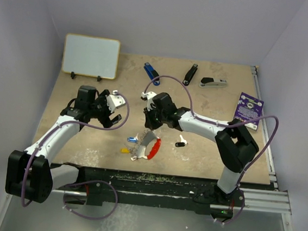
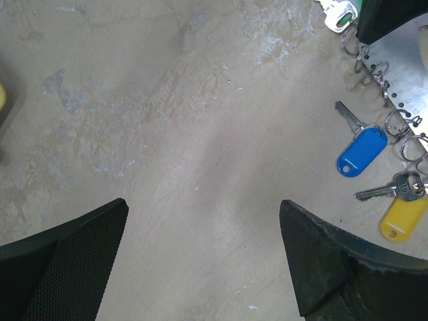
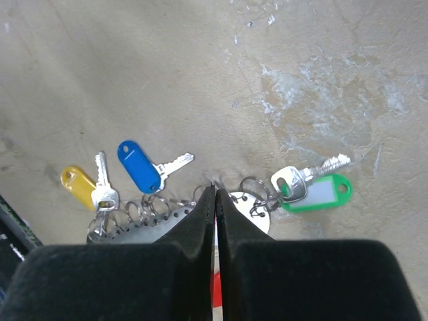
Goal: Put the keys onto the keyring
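light: bright, even | shadows: soft, faint | focus: wrist views sharp

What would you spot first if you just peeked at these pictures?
Probably the bright bunch of keys in the middle of the table, with a blue tag, a yellow tag, a green tag and a red fob. The right pincer is shut tight right over that bunch. The left pincer hangs wide open over bare table to its left.
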Controlling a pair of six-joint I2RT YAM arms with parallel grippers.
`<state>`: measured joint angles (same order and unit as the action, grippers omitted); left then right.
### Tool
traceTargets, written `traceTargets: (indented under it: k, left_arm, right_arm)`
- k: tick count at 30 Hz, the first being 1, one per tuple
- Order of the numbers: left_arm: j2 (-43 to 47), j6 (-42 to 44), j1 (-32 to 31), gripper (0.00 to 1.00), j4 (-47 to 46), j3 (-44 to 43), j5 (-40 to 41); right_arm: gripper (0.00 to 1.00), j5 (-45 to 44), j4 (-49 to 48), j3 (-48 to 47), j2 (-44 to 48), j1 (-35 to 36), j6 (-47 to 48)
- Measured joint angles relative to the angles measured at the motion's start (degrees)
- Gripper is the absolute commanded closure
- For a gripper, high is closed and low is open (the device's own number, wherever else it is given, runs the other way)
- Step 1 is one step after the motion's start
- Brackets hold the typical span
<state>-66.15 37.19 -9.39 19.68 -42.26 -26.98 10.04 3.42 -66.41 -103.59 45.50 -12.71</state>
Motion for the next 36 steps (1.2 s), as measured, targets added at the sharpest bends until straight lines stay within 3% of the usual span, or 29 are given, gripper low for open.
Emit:
traceTargets:
  k: [8,17,29,36]
  left_arm:
    - [-0.24,-0.17,0.0,0.02,-0.37,0.0,-0.9]
    - [-0.98,-0.35,0.0,0.02,-0.39,0.0,-1.36]
    - [-1.46,-0.59,0.0,0.02,-0.79,0.0,-1.36]
    - [-1.46,-0.57,0.0,0.02,-0.79,0.0,-1.31]
  right_arm:
    - [1.0,1.27,-2.49,4.04,3.82,0.0,-2.12]
    - [0.87,-0.09,-3.06,7.08,3.91,0.26,-3.15]
    - [0.74,-1.99,-1.97,-0.5,-0.33,0.52,1.27]
    - [0.73,-1.53,-0.55,-1.2,-5.11,0.52,1.88]
